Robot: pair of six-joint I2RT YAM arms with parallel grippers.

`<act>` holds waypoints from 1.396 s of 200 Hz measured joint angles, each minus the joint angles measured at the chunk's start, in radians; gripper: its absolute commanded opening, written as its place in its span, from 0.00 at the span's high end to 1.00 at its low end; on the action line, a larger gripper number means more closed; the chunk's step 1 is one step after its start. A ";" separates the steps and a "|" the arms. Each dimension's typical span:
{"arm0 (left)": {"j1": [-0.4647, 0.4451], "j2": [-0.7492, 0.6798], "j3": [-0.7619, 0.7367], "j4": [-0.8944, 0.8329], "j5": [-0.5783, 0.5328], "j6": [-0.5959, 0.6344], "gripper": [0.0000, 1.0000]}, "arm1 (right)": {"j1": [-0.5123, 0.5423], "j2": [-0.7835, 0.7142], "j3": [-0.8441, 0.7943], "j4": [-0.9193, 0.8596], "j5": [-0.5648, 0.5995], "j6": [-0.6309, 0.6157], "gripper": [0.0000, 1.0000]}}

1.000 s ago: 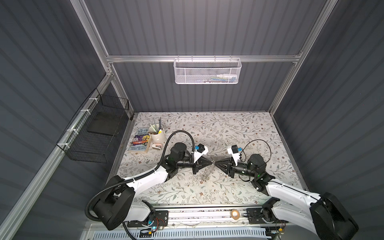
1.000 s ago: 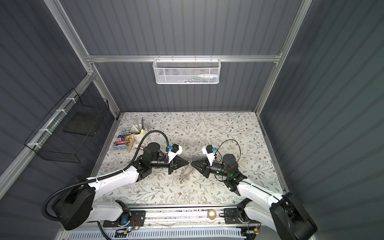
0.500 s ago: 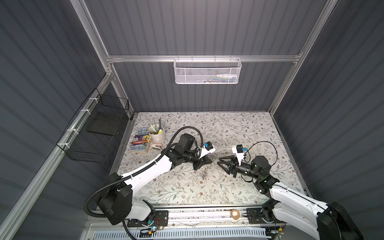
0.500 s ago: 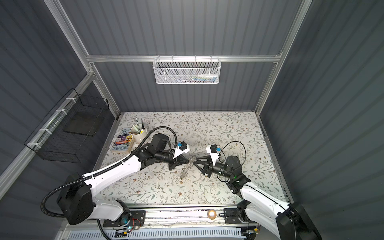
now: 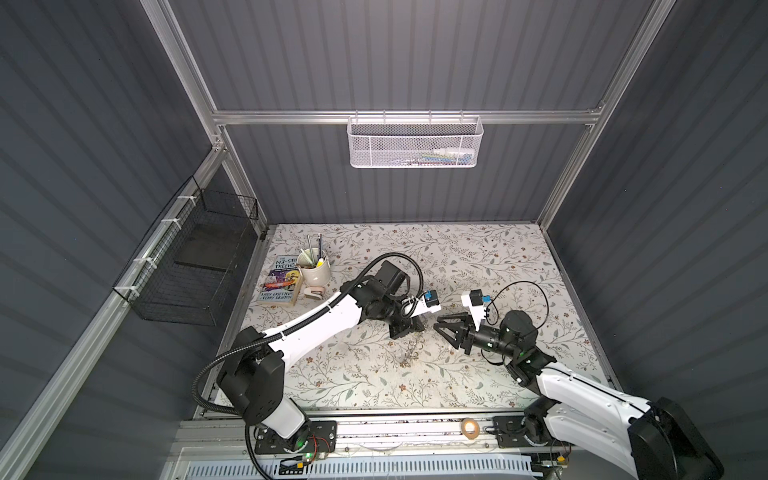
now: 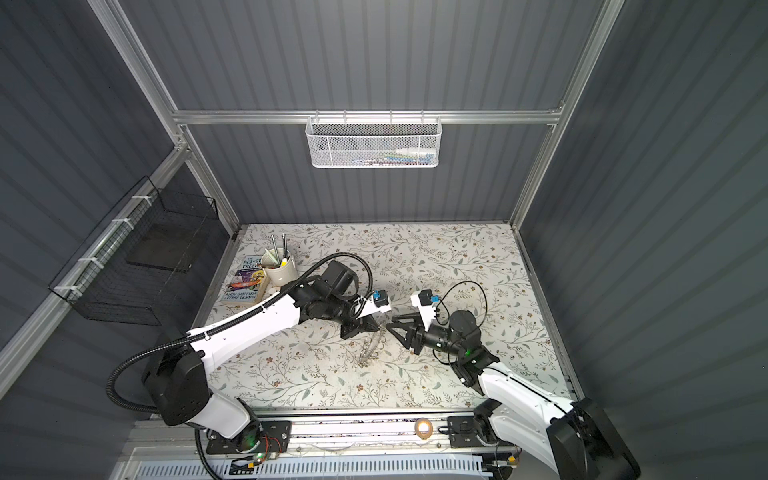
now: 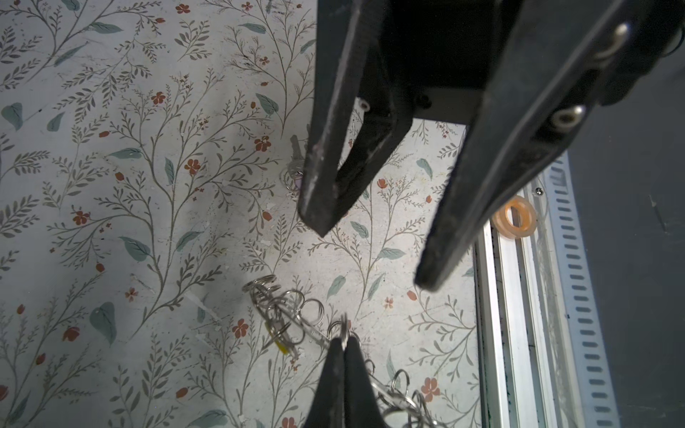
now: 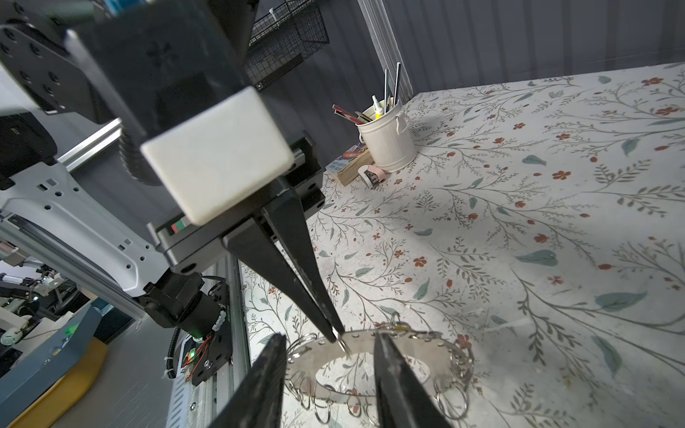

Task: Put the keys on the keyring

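The keyring (image 8: 426,352) is a flat grey metal ring with wire loops round its rim. In both top views it hangs tilted (image 5: 411,349) (image 6: 372,345) from my left gripper (image 5: 419,328) (image 7: 344,339), which is shut on one rim loop. A key with a yellow tag (image 7: 280,342) (image 8: 399,327) hangs among the loops. Another key with a pale lilac tag (image 7: 297,174) lies on the table, partly hidden by a finger of my right gripper. That right gripper (image 5: 437,323) (image 8: 330,335) is open just right of the keyring, holding nothing.
A white cup of pens (image 5: 316,270), a book (image 5: 280,280) and a small pink tape dispenser (image 5: 313,293) stand at the back left of the floral table. A tan tape roll (image 5: 469,427) sits on the front rail. Wire baskets hang on the left wall (image 5: 195,266) and back wall (image 5: 415,143).
The grippers were tip to tip at the keyring. The right one has opened and drawn back slightly to the right. The left arm has turned and shifted while keeping its hold.
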 measured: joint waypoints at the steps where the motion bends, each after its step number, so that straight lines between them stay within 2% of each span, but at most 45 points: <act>1: 0.000 0.000 0.001 -0.001 0.000 0.001 1.00 | 0.000 0.001 0.000 0.000 0.000 0.000 0.64; 24: -0.002 0.006 0.033 -0.061 -0.010 0.047 1.00 | 0.002 0.034 0.004 -0.007 -0.018 -0.009 0.69; 86: -0.002 0.024 0.135 -0.194 -0.006 0.149 1.00 | 0.049 0.103 0.046 -0.045 -0.076 -0.032 0.69; 145: -0.002 0.048 0.145 -0.240 0.012 0.172 1.00 | 0.052 0.101 0.048 -0.053 -0.078 -0.047 0.74; 279: -0.002 0.067 0.182 -0.267 0.057 0.190 1.00 | 0.063 0.102 0.056 -0.074 -0.079 -0.053 0.75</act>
